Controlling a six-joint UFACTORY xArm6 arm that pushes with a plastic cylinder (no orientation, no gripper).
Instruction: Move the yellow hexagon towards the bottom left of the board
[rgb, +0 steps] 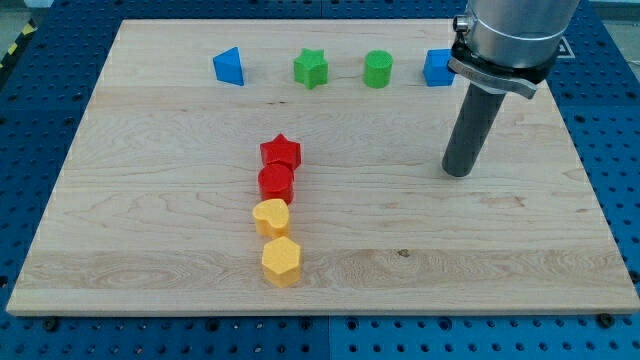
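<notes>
The yellow hexagon (282, 261), a matte plastic block with flat facets, sits below the middle of the board, a little to the view's left of centre. It is the lowest piece in a short column: just above it, touching or nearly so, lies a yellow heart-shaped plastic block (271, 216), then a red round-sided plastic block (276, 183), then a red plastic star (281, 153) at the top of the column.

Along the view's top edge runs a spaced row of four more matte blocks: a blue wedge-like block (229, 67), a green star (311, 68), a green cylinder (378, 69), and a blue block (437, 67) whose shape is partly hidden behind the arm.

The arm carries no gripper, so there is nothing to open, close or hold; it ends in a smooth dark rod under a metallic grey collar. My tip (457, 171) rests on the wood at the view's right, well apart from the yellow hexagon and touching no block.

The board (150, 240) is pale wood with fine horizontal grain and a few small dark knots. It lies on a blue perforated metal table (620, 140).
</notes>
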